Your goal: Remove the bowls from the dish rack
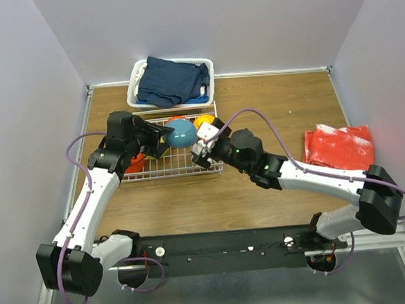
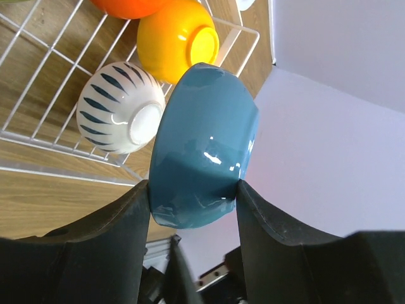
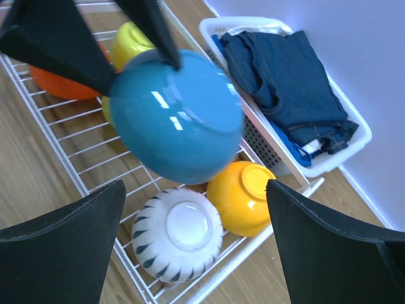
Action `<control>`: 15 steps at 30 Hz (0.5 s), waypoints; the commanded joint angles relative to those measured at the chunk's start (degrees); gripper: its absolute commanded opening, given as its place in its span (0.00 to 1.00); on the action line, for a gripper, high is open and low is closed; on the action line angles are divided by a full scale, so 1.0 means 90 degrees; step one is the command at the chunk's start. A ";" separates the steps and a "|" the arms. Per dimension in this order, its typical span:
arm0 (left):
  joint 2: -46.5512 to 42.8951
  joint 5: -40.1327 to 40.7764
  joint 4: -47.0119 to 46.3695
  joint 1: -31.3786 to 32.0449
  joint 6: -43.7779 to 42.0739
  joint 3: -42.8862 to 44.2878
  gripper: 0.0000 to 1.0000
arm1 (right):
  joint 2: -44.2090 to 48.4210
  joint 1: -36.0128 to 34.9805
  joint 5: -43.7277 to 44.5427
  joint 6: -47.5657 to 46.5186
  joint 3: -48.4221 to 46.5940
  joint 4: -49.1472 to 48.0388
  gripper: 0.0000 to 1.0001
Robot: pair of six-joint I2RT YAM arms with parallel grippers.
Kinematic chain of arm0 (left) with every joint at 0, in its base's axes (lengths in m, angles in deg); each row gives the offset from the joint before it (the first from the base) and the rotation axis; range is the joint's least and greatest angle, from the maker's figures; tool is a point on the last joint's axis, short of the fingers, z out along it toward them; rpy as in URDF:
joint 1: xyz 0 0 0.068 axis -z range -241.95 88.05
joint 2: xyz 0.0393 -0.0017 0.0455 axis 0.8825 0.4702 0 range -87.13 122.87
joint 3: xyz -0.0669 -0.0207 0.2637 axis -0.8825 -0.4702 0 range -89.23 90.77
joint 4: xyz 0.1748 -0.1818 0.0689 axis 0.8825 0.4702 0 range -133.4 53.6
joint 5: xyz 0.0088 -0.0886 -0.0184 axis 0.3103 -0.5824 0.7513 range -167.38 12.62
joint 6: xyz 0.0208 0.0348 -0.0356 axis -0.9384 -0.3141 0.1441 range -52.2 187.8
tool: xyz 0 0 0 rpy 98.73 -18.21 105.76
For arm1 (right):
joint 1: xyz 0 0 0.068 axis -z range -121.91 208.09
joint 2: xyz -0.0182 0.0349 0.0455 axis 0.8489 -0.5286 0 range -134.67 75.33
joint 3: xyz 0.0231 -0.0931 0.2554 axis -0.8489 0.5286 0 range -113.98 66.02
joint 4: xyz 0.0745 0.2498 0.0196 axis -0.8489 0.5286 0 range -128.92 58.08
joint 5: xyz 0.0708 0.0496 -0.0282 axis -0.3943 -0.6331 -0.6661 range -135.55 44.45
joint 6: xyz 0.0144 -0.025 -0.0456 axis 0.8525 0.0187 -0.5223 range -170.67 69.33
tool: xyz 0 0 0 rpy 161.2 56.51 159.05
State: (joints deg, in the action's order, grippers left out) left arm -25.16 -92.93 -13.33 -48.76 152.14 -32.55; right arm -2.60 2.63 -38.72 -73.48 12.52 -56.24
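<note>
I had the blue bowl [image 1: 181,132] clear of the dish rack [image 1: 176,169], hanging in the air over its far right part. The left gripper [image 2: 193,190] had it clamped: fingers drawn in narrow against the bowl's two sides, the bowl tipped on edge, not level. Under it in the rack sat the white ribbed bowl [image 3: 180,234] and the orange-yellow bowl [image 3: 243,196], touching or nearly so, with a red-orange bowl [image 3: 60,85] and a lime-green bowl [image 3: 130,41] further along the wires.

The right gripper [image 3: 194,185] stood at its widest, holding nothing, just beside the blue bowl and pointed at it. From that wrist the bowl's rounded outside faced me, straight ahead and a little above the middle of the gap between the fingers. The left fingers came in from the upper left, so the lower right flank was free. That was the relation that mattered. The right arm was the nearer free one, and I judged that a hand-over needed it to rise slightly and close across the bowl's width (glossy glaze, so I expected some slip).

Otherwise the left arm could simply swing the bowl out to the bare table [image 1: 269,105]. The white basket [image 1: 136,76] behind the rack stood close enough to mind.
</note>
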 commanded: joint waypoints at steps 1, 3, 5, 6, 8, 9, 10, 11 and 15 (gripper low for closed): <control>0.0144 0.0214 -0.0137 0.0067 -0.0180 0.0488 0.00 | -0.0257 -0.0312 0.0287 -0.0328 -0.0052 -0.0352 1.00; 0.0232 0.0195 -0.0108 0.0077 -0.0501 0.0663 0.00 | -0.0160 -0.0302 0.0257 0.0033 -0.0159 -0.0137 1.00; 0.0408 0.0166 -0.0040 0.0097 -0.1184 0.0791 0.00 | -0.0091 -0.0302 0.0179 0.0296 -0.0266 0.0048 1.00; 0.0467 0.0165 -0.0030 0.0126 -0.1438 0.0936 0.00 | -0.0072 -0.0302 0.0179 0.0404 -0.0383 0.0494 1.00; 0.0711 0.0107 0.0008 0.0252 -0.2469 0.1132 0.00 | -0.0062 -0.0312 0.0227 0.0822 -0.0588 0.0994 1.00; 0.0818 0.0126 0.0125 0.0311 -0.2814 0.1443 0.00 | -0.0004 -0.0302 0.0227 0.0970 -0.0754 0.1403 1.00; 0.1032 0.0175 0.0233 0.0408 -0.3253 0.1610 0.00 | 0.0016 -0.0312 0.0334 0.1136 -0.0804 0.1552 1.00; 0.1130 0.0253 0.0417 0.0496 -0.3992 0.1776 0.00 | 0.0036 -0.0312 0.0402 0.1505 -0.0891 0.1747 1.00; 0.1375 0.0828 0.0663 0.1130 -0.5459 0.2411 0.00 | 0.0279 -0.0302 0.0939 0.2415 -0.1165 0.2898 1.00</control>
State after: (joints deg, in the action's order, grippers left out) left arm -14.25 -90.73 -10.21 -43.84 124.77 -17.12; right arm -3.48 0.03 -36.49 -63.53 5.66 -43.48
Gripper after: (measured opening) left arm 0.600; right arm 0.998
